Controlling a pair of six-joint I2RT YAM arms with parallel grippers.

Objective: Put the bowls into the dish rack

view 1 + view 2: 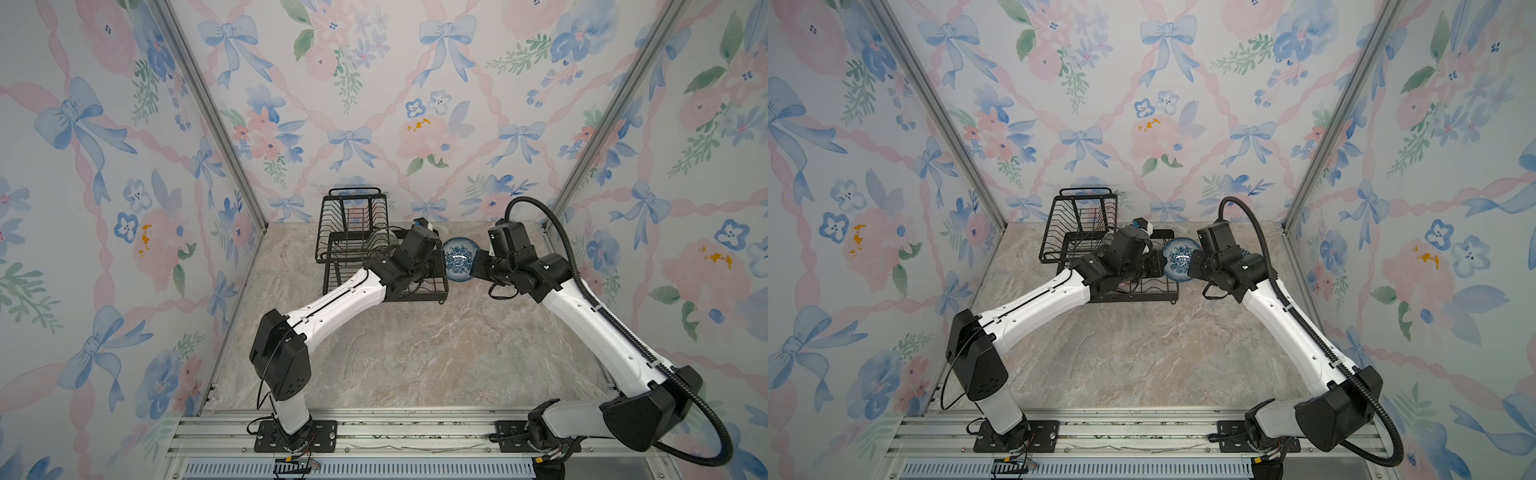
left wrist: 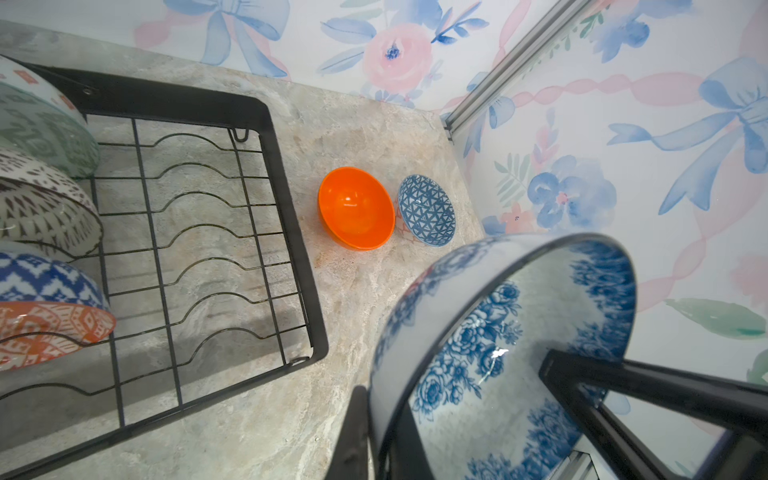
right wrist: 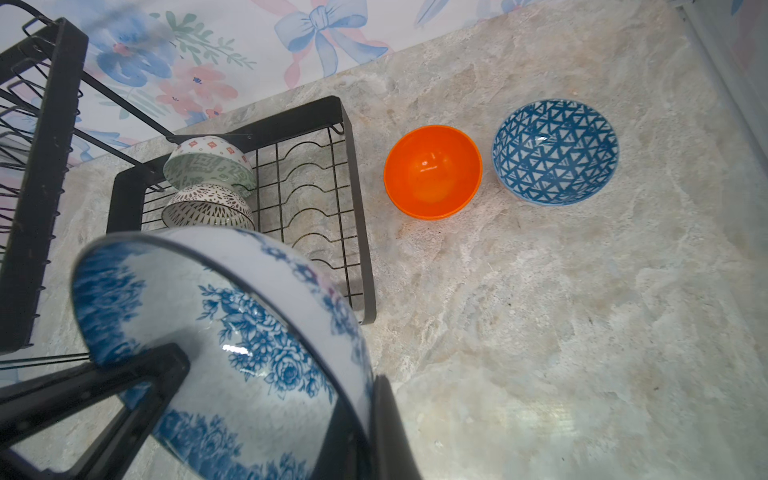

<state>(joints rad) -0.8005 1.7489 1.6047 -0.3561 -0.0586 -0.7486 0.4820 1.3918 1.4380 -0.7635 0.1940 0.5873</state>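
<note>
A blue-and-white floral bowl (image 1: 458, 259) hung tipped on edge above the desk (image 1: 415, 353), at about one o'clock from its centre and just off the three o'clock side of the black wire dish rack (image 2: 286, 199). The left jaws were closed on one side of its rim and the right jaws were pinched shut on the opposite side. The bowl was thus gripped from both ends, in what looked like a hand-over toward the rack. Three bowls already stood on edge on the rack's lower tier (image 2: 154, 249): a grey-green patterned bowl (image 2: 41, 133), a white bowl with brown lattice (image 2: 41, 203) and an orange-and-white patterned bowl (image 2: 45, 328). Two sat upright on the desk around two o'clock from the rack, the plain orange bowl (image 2: 356, 208) near the frame and the blue geometric bowl (image 2: 427, 210) just beside it. By that count the job stood half done, with three bowls left to rack.
</note>
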